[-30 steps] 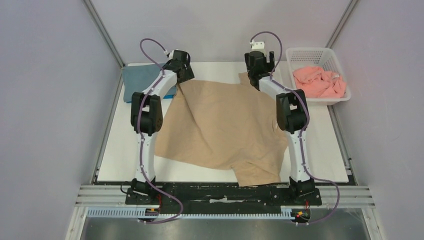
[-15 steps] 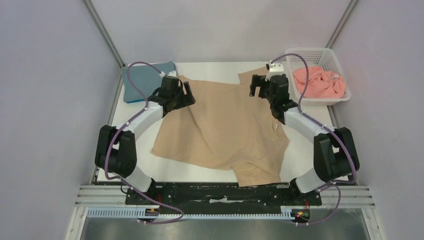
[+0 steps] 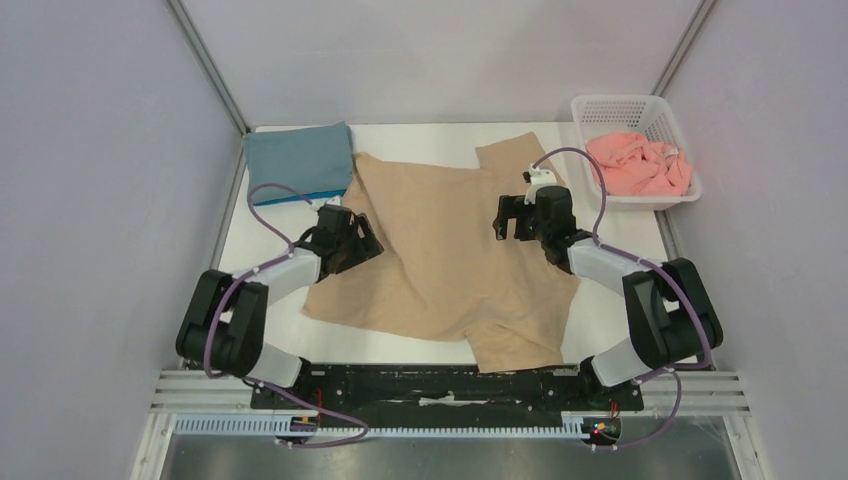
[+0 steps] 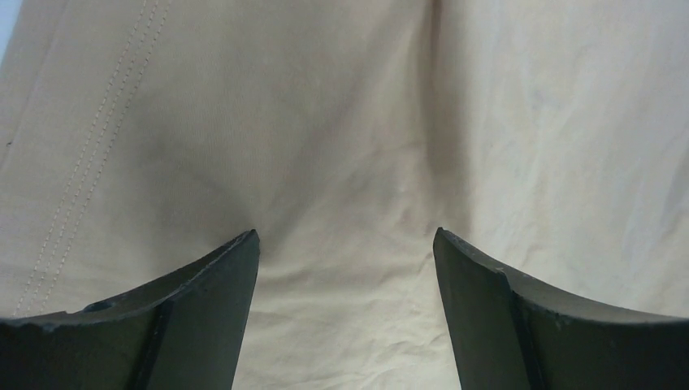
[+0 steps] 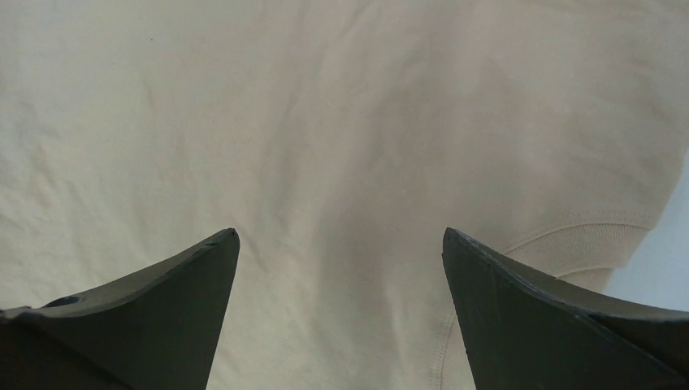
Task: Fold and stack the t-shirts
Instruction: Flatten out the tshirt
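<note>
Left gripper: jaws spread wide, holding nothing, drawn back nearer its base than half a second ago. Right gripper: the same, also drawn back. Tan t-shirt: spread flat directly beneath both grippers.

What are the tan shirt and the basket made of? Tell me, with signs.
The tan t-shirt looks like soft, matte cotton knit: it creases and shows double stitching and a ribbed collar. The basket is apparently white moulded plastic, smooth, with slatted walls.
</note>
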Tool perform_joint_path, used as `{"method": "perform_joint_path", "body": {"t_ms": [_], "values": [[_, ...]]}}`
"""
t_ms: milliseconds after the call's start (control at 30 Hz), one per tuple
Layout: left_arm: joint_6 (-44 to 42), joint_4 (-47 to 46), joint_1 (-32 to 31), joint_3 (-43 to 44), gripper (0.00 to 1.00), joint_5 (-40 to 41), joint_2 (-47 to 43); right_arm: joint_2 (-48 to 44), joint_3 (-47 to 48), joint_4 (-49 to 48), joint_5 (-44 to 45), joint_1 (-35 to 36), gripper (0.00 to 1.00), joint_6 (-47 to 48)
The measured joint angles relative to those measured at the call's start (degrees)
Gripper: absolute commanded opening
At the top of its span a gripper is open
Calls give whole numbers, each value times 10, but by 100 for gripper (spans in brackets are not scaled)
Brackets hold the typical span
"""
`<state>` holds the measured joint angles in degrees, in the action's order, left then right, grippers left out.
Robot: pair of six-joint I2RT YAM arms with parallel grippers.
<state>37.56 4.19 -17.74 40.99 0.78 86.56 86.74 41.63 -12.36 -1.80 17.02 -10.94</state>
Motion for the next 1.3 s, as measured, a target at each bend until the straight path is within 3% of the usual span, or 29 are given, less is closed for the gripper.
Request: {"method": "perform_joint_path", "body": {"t_ms": [133,300,467,633,867,1200,1267,1300], "values": [[35,24,0,-82,86,31,-102,-4,-2,0,2,0,98,0],[75,139,-1,-145,87,87,-242,-42,-7,-5,5,-5,98,-14],[78,206,-1,-138,87,127,-281,-126,-59,-12,25,-40,98,-36],[72,211,-1,-84,87,115,-273,-205,-111,47,109,-63,97,-40],[63,118,-1,-47,87,50,-230,-216,-142,160,201,-64,79,-41],[61,59,-1,-44,87,4,-145,-155,-153,167,166,-64,58,-36],[58,49,-1,-44,87,-2,-133,-146,-153,160,156,-64,41,-37],[56,42,-1,-44,87,-6,-125,-145,-153,157,152,-64,26,-37]]}}
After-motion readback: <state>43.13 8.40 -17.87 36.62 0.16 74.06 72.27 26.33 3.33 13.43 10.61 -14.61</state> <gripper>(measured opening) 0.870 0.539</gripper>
